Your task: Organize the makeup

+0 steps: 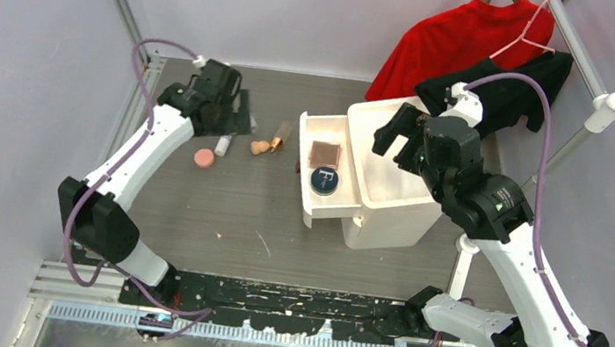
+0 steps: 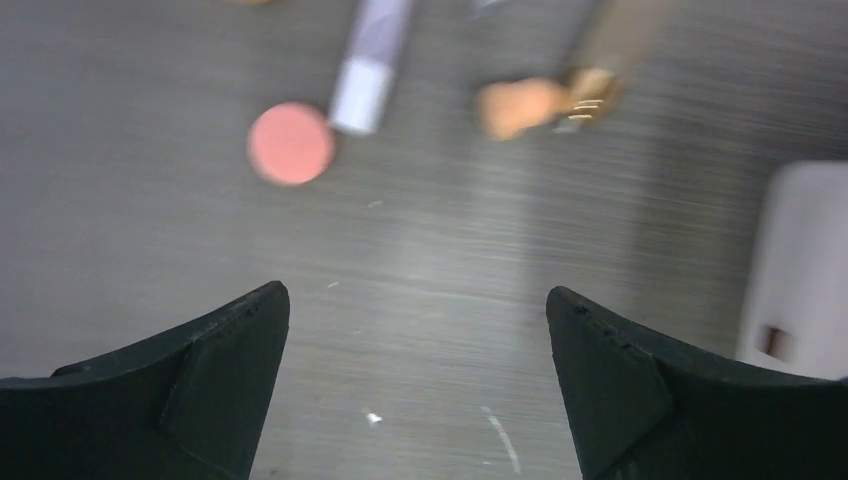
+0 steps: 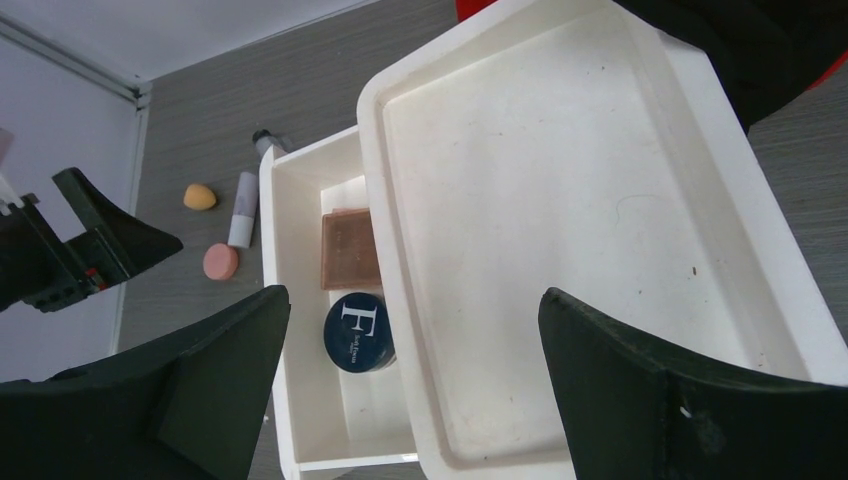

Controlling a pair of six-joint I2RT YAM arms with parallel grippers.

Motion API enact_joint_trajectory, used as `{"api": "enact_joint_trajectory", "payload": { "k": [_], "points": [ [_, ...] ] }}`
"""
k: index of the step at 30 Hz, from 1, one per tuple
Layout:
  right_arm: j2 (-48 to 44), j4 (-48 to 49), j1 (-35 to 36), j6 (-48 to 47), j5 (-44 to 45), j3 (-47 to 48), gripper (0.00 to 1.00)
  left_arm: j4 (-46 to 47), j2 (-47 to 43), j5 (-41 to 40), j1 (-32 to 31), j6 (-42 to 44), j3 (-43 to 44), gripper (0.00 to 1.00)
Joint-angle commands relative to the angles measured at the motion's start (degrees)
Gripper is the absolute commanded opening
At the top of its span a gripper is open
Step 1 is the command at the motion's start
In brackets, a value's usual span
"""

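Navy round compact [image 1: 324, 180] and square brown palette [image 1: 325, 154] lay side by side in the pulled-out drawer [image 1: 303, 151] of a white organizer [image 1: 394, 193]. To its left on the grey table [image 1: 236, 218] lay the gold-brown bottle [image 1: 280, 137], orange sponge [image 1: 259, 146], white tube [image 1: 223, 144] and pink sponge [image 1: 204, 158], close together. The left gripper [image 2: 415, 295] hung above them, fingers spread wide and empty. The right gripper [image 3: 412, 298] hung over the organizer's top tray, fingers likewise spread, holding nothing. Red and black clothes [image 1: 453, 41] lay behind.

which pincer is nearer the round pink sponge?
Left. The left pincer hovers close by the round pink sponge; the right pincer hangs over the white plastic organizer's top tray, well away.
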Motion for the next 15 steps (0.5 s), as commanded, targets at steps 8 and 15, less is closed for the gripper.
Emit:
{"api": "enact_joint_trajectory", "payload": {
  "k": [8, 15],
  "points": [
    [0.1, 2.3, 0.1, -0.2, -0.6, 0.7, 1.0, 3.6, 5.3, 0.6, 13.8, -1.3, -13.0, 0.99],
    [0.0, 2.0, 0.0, -0.2, -0.4, 0.5, 1.0, 10.3, 12.3, 10.7, 18.9, 7.6, -14.9, 0.97]
  ]
}}
